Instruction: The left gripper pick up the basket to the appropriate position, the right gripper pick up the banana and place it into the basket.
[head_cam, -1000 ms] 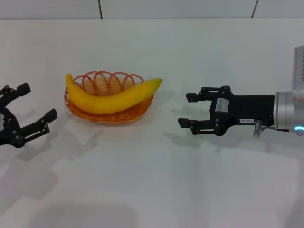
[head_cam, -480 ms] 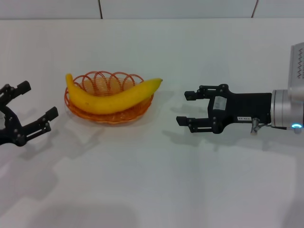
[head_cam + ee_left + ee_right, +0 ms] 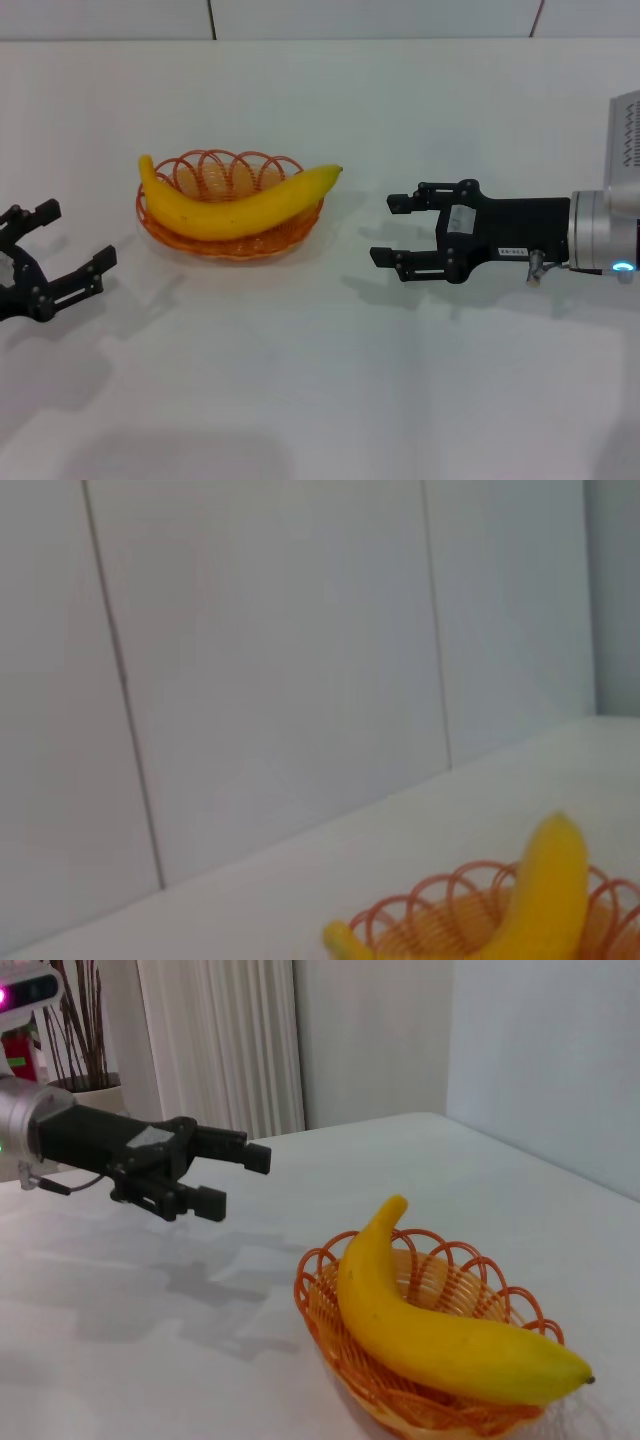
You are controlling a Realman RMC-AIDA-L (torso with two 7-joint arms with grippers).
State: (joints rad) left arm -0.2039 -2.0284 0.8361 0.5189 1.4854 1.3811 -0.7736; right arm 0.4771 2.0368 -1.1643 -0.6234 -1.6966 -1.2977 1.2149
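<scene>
Resting across basket [image 3: 230, 237]: banana [image 3: 235, 203]; left gripper [image 3: 62, 248] & right gripper [image 3: 393, 231] jaws open, apart.

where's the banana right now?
In the head view the banana lies across the orange basket on the table's left half, between the open left gripper and open right gripper, touched by neither.

It looks like a plain indoor room for robot tests, maybe a lab or an office. The wide white table [image 3: 330, 380] is bare, the wall panels [image 3: 270, 660] behind it are grey-white, and long pale curtains [image 3: 220, 1040] hang beside a potted plant [image 3: 85, 1030].
</scene>
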